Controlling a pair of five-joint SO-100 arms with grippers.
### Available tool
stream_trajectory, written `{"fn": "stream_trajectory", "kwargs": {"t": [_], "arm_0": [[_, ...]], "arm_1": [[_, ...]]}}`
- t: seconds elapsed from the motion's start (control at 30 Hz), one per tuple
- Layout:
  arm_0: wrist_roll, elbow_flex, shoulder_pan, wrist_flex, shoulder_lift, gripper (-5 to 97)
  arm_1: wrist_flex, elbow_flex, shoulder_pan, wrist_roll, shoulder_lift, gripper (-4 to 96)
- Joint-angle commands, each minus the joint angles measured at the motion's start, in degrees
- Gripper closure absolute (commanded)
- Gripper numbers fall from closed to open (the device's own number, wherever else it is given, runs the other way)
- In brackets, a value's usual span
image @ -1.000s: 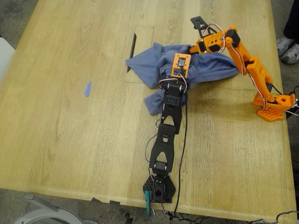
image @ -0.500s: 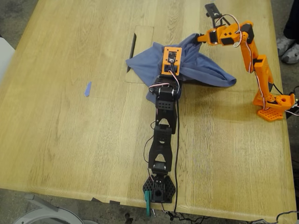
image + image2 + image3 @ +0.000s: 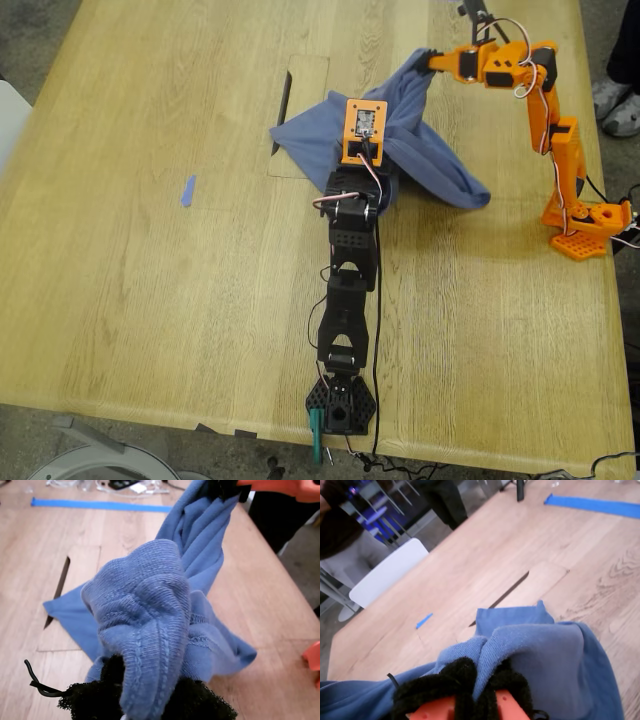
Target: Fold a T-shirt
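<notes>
Pale oak planks make up the table (image 3: 150, 250), which fills almost the whole exterior view, with a dark slot (image 3: 282, 112) cut into it above centre. The T-shirt (image 3: 420, 150), slate-blue and bunched, sits in the upper middle of that view, stretched between two grips. Its long axis runs from a flat corner lying on the wood at the exterior view's left, beside the slot, up to a raised peak at the upper right, where the cloth is lifted clear of the table; a rounded fold hangs down and rests on the wood toward the exterior view's right. My first gripper (image 3: 150, 700), on the black arm reaching up from the bottom edge of the exterior view, is clenched on a thick ribbed bunch of the cloth near the garment's middle. My second gripper (image 3: 475, 690), on the orange arm standing at the exterior view's right, pinches the raised peak between its dark padded jaws. A small strip of blue tape (image 3: 187, 190) lies well apart at the exterior view's left.
</notes>
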Motion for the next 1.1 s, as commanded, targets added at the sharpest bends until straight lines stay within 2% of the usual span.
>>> {"fn": "stream_trajectory", "kwargs": {"t": [0.0, 0.43, 1.07], "arm_0": [[0.4, -1.8, -0.4, -1.2, 9.8, 92], [0.7, -2.0, -0.5, -14.6, 12.0, 92], [-0.2, -0.9, -5.1, -26.5, 19.2, 92]], "arm_1": [[-3.4, -1.1, 0.9, -0.6, 4.8, 91.6], [-12.7, -1.1, 0.7, -1.7, 7.2, 91.6], [-23.7, -1.1, 2.7, -1.4, 11.7, 91.6]]}}
